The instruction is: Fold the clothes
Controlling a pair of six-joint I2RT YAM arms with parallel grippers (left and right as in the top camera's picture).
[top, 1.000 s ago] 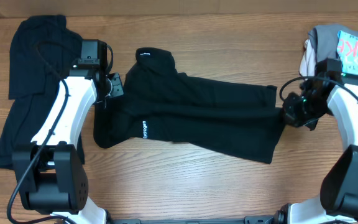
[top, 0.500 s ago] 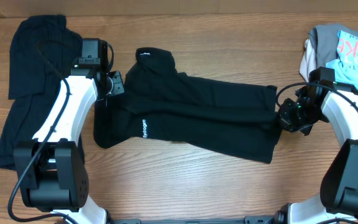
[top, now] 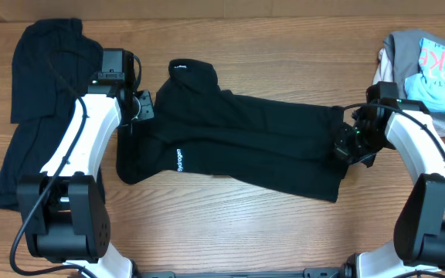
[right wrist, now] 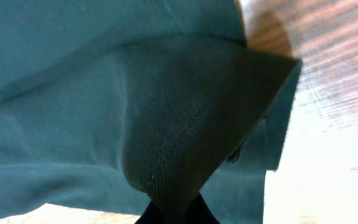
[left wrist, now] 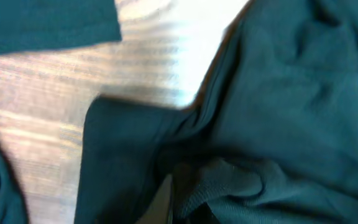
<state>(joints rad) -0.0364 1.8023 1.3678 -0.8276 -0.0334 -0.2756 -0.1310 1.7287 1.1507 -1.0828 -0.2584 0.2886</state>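
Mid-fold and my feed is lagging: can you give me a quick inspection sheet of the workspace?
Surface: wooden table.
Job's things: black garment spread across the centre, white lettering showing; black pile at the left.
Clutter: pale pile of clothes, far right corner.
Grippers: left gripper shut on the garment's left edge; right gripper shut on its right edge.
Cables: black cable looping off the left arm, above the black pile.
Surroundings: nothing seen.

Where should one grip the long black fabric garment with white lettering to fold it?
Its right hem, approached from the right: the black garment lies flat and long, so that free edge should lift easily. The right gripper is shut on it.
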